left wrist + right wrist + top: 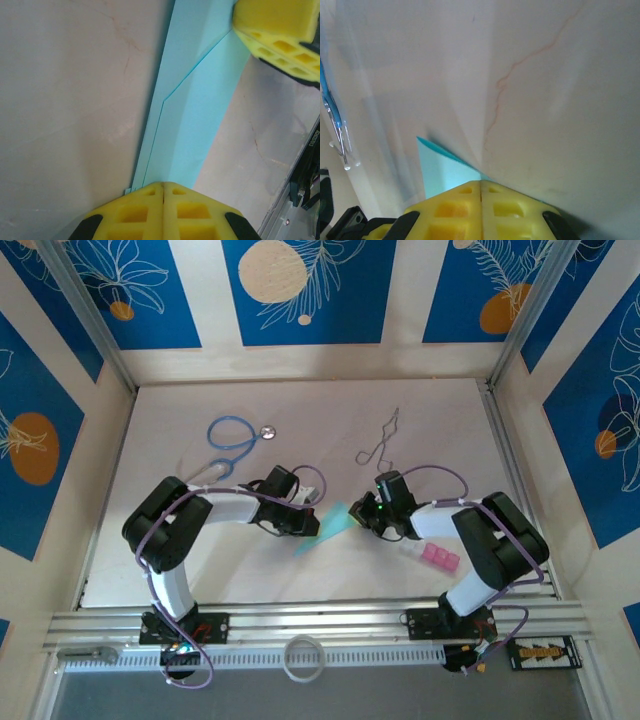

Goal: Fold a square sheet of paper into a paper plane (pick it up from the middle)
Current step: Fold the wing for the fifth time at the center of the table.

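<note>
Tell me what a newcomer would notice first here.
The folded turquoise paper is pinched between the left end effector and the right end effector at mid-table. Behind it to the left lies a blue stethoscope; pink blocks sit at the near right.

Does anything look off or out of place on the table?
Nothing spilled or damaged. The folded paper is pinched between the left gripper and right gripper. A stethoscope and pink blocks seem unrelated to folding.
</note>
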Tool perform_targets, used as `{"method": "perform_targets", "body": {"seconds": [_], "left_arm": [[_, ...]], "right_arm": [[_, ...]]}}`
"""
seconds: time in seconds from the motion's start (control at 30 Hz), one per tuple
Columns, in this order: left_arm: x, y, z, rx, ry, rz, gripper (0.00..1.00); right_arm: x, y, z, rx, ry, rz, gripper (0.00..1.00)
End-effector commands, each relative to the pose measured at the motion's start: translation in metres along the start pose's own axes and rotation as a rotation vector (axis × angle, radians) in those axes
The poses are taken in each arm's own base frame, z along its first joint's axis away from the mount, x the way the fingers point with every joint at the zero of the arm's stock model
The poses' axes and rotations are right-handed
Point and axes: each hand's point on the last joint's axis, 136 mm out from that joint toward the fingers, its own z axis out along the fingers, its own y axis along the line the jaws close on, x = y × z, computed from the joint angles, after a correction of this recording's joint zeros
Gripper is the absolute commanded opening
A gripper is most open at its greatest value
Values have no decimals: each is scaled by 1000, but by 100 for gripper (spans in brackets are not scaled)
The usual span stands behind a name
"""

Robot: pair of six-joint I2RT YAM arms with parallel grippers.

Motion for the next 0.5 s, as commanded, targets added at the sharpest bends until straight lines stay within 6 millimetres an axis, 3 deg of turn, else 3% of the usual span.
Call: {"method": "perform_targets", "body": {"seconds": [0.0,0.17,0.27,0.47], "left_arm": [[54,42,7,-131,163,-136,0],[55,43,8,-134,159,-142,0],[55,43,7,-133,158,-146,0],[53,41,7,-132,151,-154,0]], "right_arm": [[-20,-39,-9,91,-58,23,8],[-34,-32,-21,44,-107,-3,8],[-35,-11,-28,-26,-107,-46,9],[-10,32,-40,-76,-101,-158,12]]}}
